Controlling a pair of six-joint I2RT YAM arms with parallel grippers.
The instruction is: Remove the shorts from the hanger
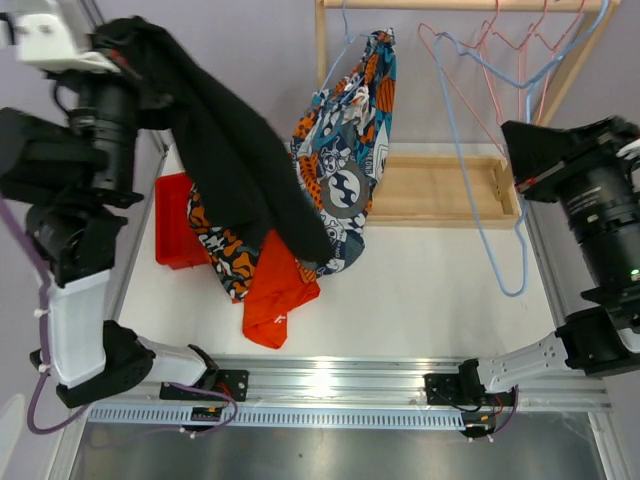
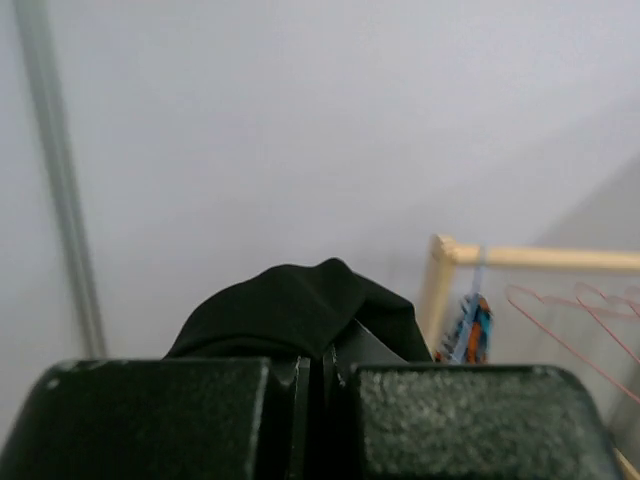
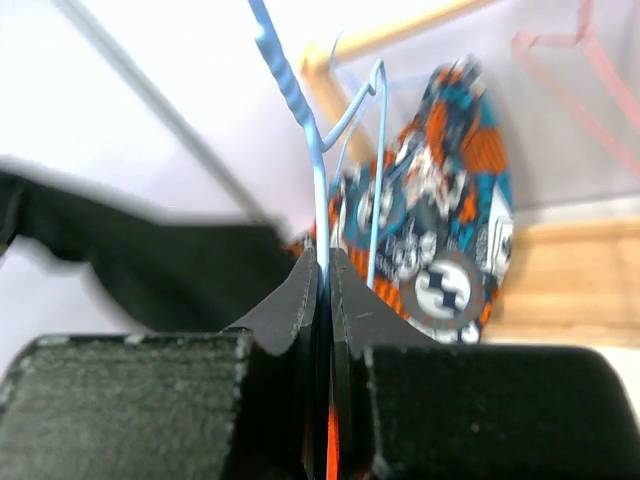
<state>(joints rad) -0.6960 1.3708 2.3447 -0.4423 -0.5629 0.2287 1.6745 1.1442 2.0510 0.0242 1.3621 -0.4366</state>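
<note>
While clamped at one end in the left gripper (image 2: 318,365), jaws pressed shut on the cloth: black shorts (image 1: 230,150), held high at the far left. Long axis slanting down and to the right in the top view, lower end swinging in the air in front of the heap on the table (image 1: 430,300).

Blue printed shorts (image 1: 350,140) hung from the wooden rail (image 1: 450,5) on a blue wire hook, long axis straight down, lower hem near the heap.

Heap on the table: blotched orange-black-white shorts (image 1: 225,255) partly hidden behind the black pair; plain orange shorts (image 1: 275,290) just beside, pointing toward the near edge. Red bin (image 1: 175,235) at the left edge, touching the heap.

Right gripper (image 3: 322,265) closed tight on the wire of a blue hanger (image 3: 319,200), bare, dangling at the right beside the wooden tray (image 1: 440,190). Pink hangers (image 1: 500,45) on the rail above.

Open room: bare table between heap and right arm, up to the near rail.
</note>
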